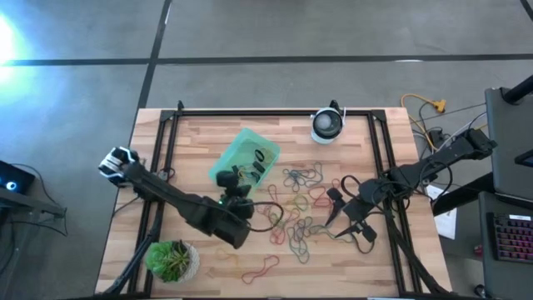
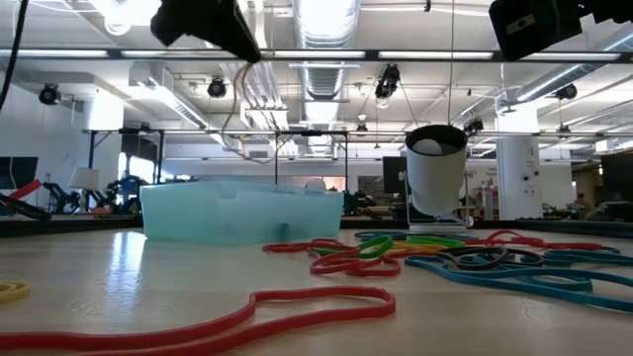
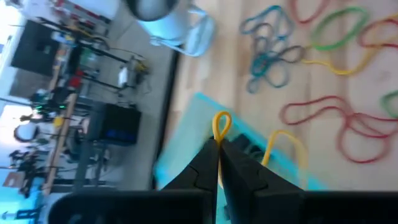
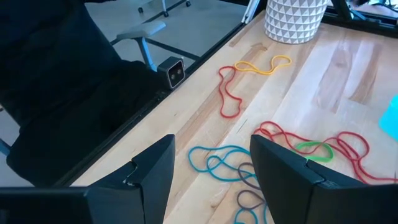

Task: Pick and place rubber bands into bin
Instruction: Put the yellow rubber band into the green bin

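— Over the near edge of the teal bin (image 1: 241,150), what is the left gripper (image 1: 236,185) doing?

— Its fingers are pressed together on a yellow rubber band (image 3: 221,127); the loop sticks up between the tips and the rest trails down beside them. It hangs there, I'd judge, so the band can fall inside the low walls once the fingers part.

— Is anything in the bin already?

— A few dark shapes lie inside it; they may be bands, but I can't tell for sure.

— And to the right of the bin?

— The loose rubber bands (image 1: 301,208) lie spread on the wooden table (image 1: 383,267): grey-blue ones nearest the bin, then red, green and yellow tangles. Farther back stands a white-and-black round device (image 1: 327,125).

— The right gripper (image 1: 348,215)?

— Farther right of the bin again, past the pile, jaws half open and holding nothing. Its wrist view looks down on teal and red bands, so it seems poised to pick from that side while the left arm unloads.

— Risk?

— Tangled loops could lift together.
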`<move>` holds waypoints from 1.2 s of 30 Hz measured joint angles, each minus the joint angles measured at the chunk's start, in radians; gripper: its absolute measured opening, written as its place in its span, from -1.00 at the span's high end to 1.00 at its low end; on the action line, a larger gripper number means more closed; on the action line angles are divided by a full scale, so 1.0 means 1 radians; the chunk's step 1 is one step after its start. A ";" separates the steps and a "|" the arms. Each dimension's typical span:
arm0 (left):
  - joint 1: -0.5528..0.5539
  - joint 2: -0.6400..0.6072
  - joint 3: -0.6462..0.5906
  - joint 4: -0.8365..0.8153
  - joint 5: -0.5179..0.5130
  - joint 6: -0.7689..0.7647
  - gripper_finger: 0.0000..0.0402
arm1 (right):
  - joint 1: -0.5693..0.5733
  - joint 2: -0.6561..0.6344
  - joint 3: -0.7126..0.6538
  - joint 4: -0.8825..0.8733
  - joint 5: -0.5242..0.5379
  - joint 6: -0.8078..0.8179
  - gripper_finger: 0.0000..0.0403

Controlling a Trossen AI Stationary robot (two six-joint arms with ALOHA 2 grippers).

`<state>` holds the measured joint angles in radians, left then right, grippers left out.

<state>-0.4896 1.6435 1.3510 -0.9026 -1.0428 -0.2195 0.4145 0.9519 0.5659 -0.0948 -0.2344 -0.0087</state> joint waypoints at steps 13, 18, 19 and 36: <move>0.109 -0.168 -0.086 -0.028 -0.004 -0.006 1.00 | 0.000 0.000 -0.011 0.004 0.000 -0.017 -0.01; 0.194 -0.171 -0.143 -0.026 0.064 -0.005 1.00 | 0.000 0.000 -0.011 0.005 0.000 -0.023 -0.01; 0.213 -0.171 -0.154 -0.016 0.080 -0.004 1.00 | 0.000 0.000 -0.011 0.005 0.000 -0.026 -0.01; 0.449 -0.171 -0.277 0.257 0.303 0.155 1.00 | 0.000 0.000 -0.014 0.007 0.000 -0.036 -0.01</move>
<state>-0.0409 1.4727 1.0744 -0.6460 -0.7401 -0.0646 0.4145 0.9520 0.5516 -0.0879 -0.2340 -0.0449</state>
